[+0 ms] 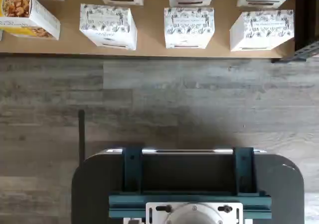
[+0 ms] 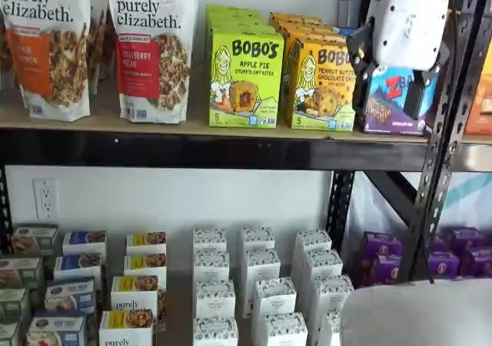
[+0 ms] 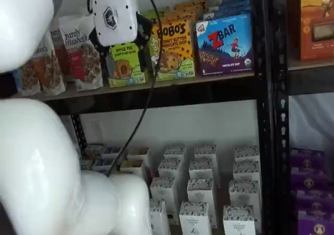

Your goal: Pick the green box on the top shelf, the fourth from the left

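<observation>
The green box (image 2: pixel 246 78) stands upright on the top shelf (image 2: pixel 192 151), a lime carton reading Bobo's Apple Pie; more green cartons stand in a row behind it. My gripper (image 2: pixel 388 81) hangs in front of the shelf, to the right of the box, over the blue Zbar box. Its black fingers (image 2: pixel 358 52) stand apart with nothing held. In a shelf view the gripper (image 3: pixel 121 47) covers the upper half of the green box (image 3: pixel 125 65), whose lower front shows above the shelf rail (image 3: pixel 156 91). The wrist view shows neither fingers nor green box.
Granola bags (image 2: pixel 154 46) stand left of the green box and a yellow-orange Bobo's box (image 2: pixel 323 84) right of it, then the Zbar box (image 3: pixel 224 44). White cartons (image 1: pixel 189 27) fill the lower level, purple boxes (image 2: pixel 453 254) to the right. A black upright (image 3: pixel 266 89) and the white arm (image 3: pixel 36 156) stand close.
</observation>
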Tool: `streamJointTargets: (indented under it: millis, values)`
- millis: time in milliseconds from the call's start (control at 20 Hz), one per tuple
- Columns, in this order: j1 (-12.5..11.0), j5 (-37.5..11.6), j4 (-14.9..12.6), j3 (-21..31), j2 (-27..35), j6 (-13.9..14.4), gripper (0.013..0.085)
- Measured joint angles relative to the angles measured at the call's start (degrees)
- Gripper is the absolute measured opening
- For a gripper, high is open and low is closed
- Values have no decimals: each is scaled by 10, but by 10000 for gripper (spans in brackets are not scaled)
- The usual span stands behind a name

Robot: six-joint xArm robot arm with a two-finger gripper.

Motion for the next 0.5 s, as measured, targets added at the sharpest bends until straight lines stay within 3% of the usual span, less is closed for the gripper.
streamJointTargets:
  millis: [200,500]
  values:
    - [-38,3,43,0,0,-20,850]
    - [-29,-2,41,2,0,-13,850]
